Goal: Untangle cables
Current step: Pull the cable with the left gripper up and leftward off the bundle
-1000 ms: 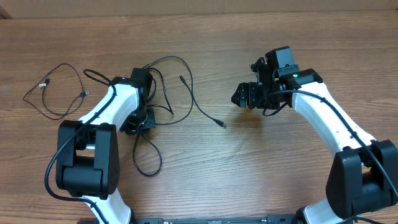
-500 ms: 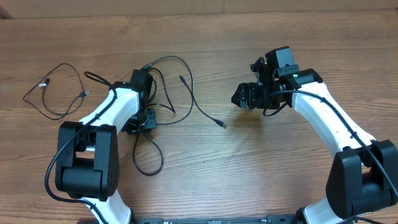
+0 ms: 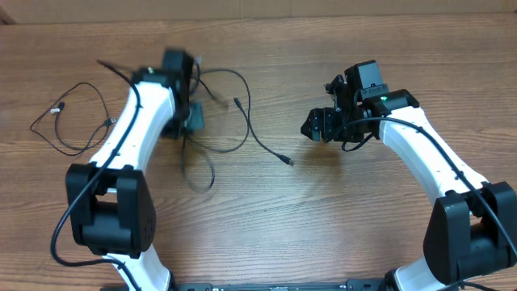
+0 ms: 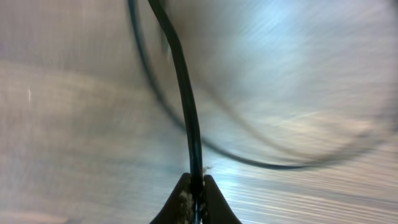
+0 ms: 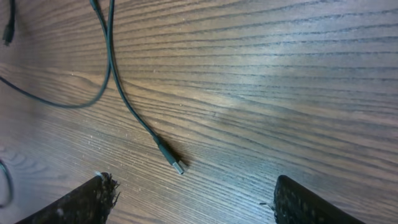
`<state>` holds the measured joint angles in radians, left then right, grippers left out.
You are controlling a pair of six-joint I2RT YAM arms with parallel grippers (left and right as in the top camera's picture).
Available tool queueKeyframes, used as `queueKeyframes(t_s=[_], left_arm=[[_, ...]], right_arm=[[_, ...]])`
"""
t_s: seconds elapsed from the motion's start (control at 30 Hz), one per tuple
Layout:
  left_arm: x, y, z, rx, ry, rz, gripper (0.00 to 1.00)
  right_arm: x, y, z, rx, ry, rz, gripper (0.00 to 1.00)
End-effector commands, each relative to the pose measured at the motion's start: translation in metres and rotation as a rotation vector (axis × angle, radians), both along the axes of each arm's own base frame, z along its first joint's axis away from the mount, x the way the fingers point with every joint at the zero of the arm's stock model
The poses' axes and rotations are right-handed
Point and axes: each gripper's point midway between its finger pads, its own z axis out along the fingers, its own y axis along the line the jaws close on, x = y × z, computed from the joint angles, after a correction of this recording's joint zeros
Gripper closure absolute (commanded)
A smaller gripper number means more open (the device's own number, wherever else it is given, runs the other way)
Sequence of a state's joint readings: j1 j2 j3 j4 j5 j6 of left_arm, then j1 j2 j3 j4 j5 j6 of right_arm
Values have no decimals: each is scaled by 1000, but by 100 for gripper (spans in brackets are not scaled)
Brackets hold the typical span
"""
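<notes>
The cables lie on the left half of the table, thin black cords crossing in a loose knot. A lone cord sits coiled at the far left, apart from the knot. One strand runs right out of the knot and ends in a plug, loose on the wood between my two arms.

My left hand is over the knot. Its wrist view shows the fingers pressed together on a single strand, which rises taut away from them. Both views of this hand are smeared, which I read as speed.

My right hand hovers just right of the plug, fingers spread, holding nothing.

My worries:
- Nothing pins the rest of the knot. A hard pull may drag the whole bundle along instead of drawing one cord free.
- If the pinched strand passes under the others, tension could cinch the crossings tighter.
- The cord is far thinner than the fingers, so it may slip out under load.
- The bundle could slide into the lone cord and snarl with it.
- A loop might catch on the left arm's own wiring, which I cannot check through the blur.
</notes>
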<state>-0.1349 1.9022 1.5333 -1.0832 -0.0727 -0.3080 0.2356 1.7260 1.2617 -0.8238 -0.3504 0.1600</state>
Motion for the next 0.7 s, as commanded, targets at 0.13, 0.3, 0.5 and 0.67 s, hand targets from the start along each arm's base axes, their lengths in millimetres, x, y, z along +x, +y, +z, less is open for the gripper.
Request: queueKeyframes(t_s=[0.13, 0.3, 0.5, 0.67], left_arm=[[66, -82, 165, -542, -389, -304, 96], [62, -100, 231, -780, -499, -411, 96], [49, -103, 258, -994, -507, -457, 96], [38, -100, 281, -1152, -526, -506, 96]], right_arm=[[1, -12, 1, -65, -15, -20, 20], [1, -12, 1, -67, -13, -20, 20], [2, -15, 0, -84, -17, -26, 20], [2, -15, 0, -84, -18, -26, 20]])
